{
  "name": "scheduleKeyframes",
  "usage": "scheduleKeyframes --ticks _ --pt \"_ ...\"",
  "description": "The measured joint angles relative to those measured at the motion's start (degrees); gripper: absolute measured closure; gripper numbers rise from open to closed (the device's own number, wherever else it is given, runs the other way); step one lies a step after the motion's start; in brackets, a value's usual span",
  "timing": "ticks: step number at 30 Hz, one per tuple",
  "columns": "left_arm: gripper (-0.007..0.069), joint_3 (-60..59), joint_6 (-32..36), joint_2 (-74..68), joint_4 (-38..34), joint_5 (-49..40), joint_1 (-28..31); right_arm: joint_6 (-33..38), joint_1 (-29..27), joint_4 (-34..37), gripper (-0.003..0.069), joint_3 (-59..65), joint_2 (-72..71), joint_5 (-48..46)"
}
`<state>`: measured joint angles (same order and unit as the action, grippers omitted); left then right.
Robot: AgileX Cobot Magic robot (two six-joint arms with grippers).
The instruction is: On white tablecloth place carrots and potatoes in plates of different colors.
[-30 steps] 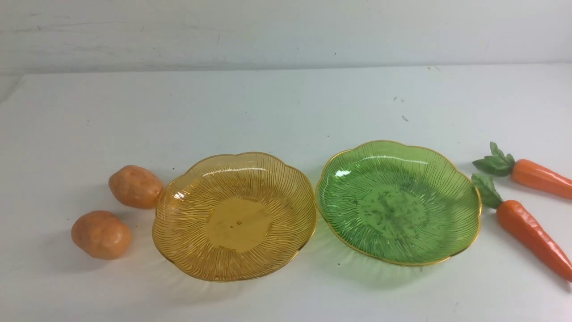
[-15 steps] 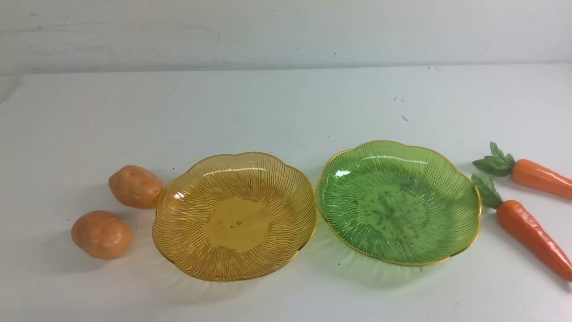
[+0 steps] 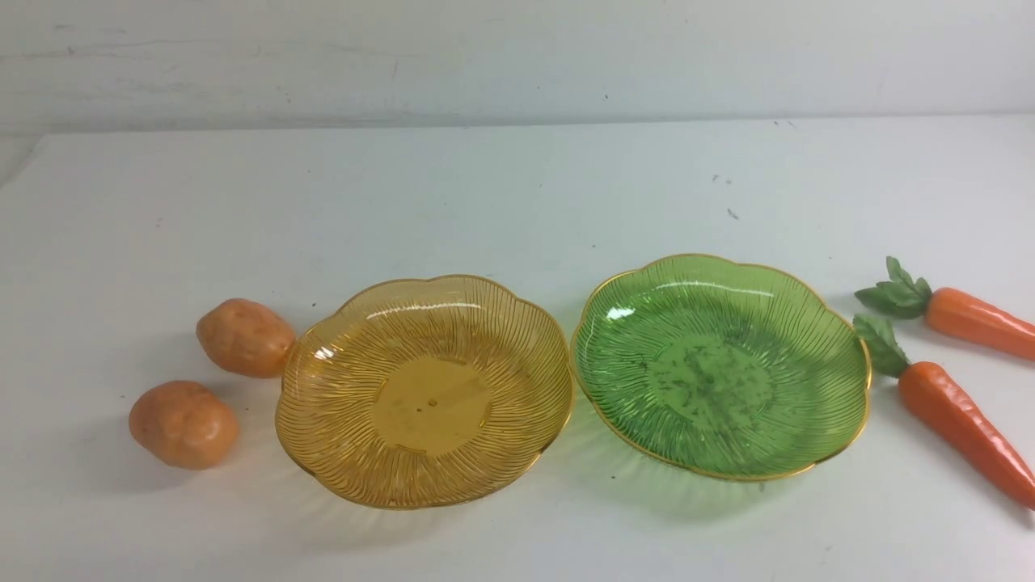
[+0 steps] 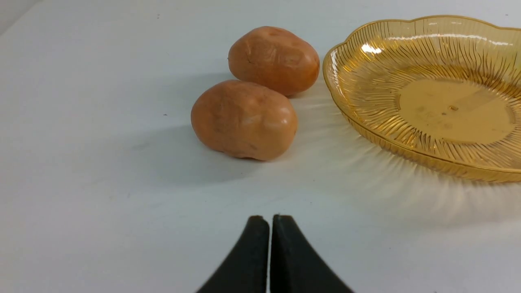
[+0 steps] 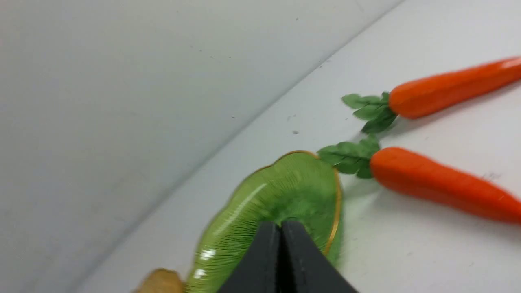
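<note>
In wrist views only, left tool [image 4: 270,221] and right tool [image 5: 281,228] show, pressed together, seemingly empty

On tablecloth [image 3: 517,186], left plate [image 3: 424,392] and right plate [image 3: 720,368] side by side. Just left of left plate: far potato [image 3: 245,338], near potato [image 3: 183,424] before it. Right of right plate: far carrot [image 3: 970,322], near carrot [image 3: 962,428].

On the white tablecloth [image 3: 485,186] sits a yellow plate [image 3: 424,392]. Just right of it lies a green plate [image 3: 720,368], with two carrots [image 3: 962,424] farther right. Two potatoes [image 3: 245,338] lie just left of the yellow plate.
</note>
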<state>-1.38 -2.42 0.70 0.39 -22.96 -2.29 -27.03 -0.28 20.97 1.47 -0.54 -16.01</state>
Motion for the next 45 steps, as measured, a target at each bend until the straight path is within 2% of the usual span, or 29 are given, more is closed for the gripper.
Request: scheduleKeyframes --ticks 3,6,8,10,11,13,16,17,19,23,28,33,36,40,45 --pt "0.0627 0.00 0.00 0.00 0.00 0.00 0.00 -3.46 0.00 6.92 0.0674 0.06 0.00 1.77" --pt "0.0627 0.00 0.00 0.00 0.00 0.00 0.00 -3.00 0.19 10.31 0.0674 -0.13 0.00 7.25" --pt "0.0627 0.00 0.00 0.00 0.00 0.00 0.00 1.39 0.86 9.46 0.0674 -3.13 0.00 8.54" --pt "0.0627 0.00 0.00 0.00 0.00 0.05 0.00 9.62 1.27 5.59 0.0674 -11.79 2.17 7.72" --pt "0.0627 0.00 0.00 0.00 0.00 0.05 0.00 14.36 1.32 2.21 0.0674 -18.23 5.19 4.50" --pt "0.0627 0.00 0.00 0.00 0.00 0.11 0.00 19.23 1.32 -5.72 0.0674 -29.52 16.08 -11.40" --pt "0.0627 0.00 0.00 0.00 0.00 0.11 0.00 18.32 1.32 -14.68 0.0674 -38.45 33.44 -35.81" --pt "0.0627 0.00 0.00 0.00 0.00 0.15 0.00 17.51 1.32 -16.33 0.0674 -39.18 38.01 -40.14" --pt "0.0627 0.00 0.00 0.00 0.00 0.15 0.00 16.00 1.32 -19.57 0.0673 -39.59 49.16 -43.50" --pt "0.0627 0.00 0.00 0.00 0.00 0.15 0.00 18.15 1.65 -20.97 0.0649 -41.76 65.41 -36.01" --pt "0.0627 0.00 0.00 0.00 0.00 0.15 0.00 20.36 1.71 -24.04 0.0509 -49.33 78.75 -34.40" --pt "0.0627 0.00 0.00 0.00 0.00 0.15 0.00 21.27 1.71 -32.39 0.0235 -57.50 88.99 -34.30" --pt "0.0627 0.00 0.00 0.00 0.00 0.15 0.00 22.19 1.71 -33.53 0.0134 -58.36 93.00 -33.69" --pt "0.0627 0.00 0.00 0.00 0.00 0.15 0.00 24.39 1.71 -33.56 0.0098 -58.36 99.07 -30.51" --pt "0.0627 -0.04 0.00 0.00 0.00 0.15 0.00 26.23 1.71 -34.20 0.0111 -58.55 104.83 -28.03"
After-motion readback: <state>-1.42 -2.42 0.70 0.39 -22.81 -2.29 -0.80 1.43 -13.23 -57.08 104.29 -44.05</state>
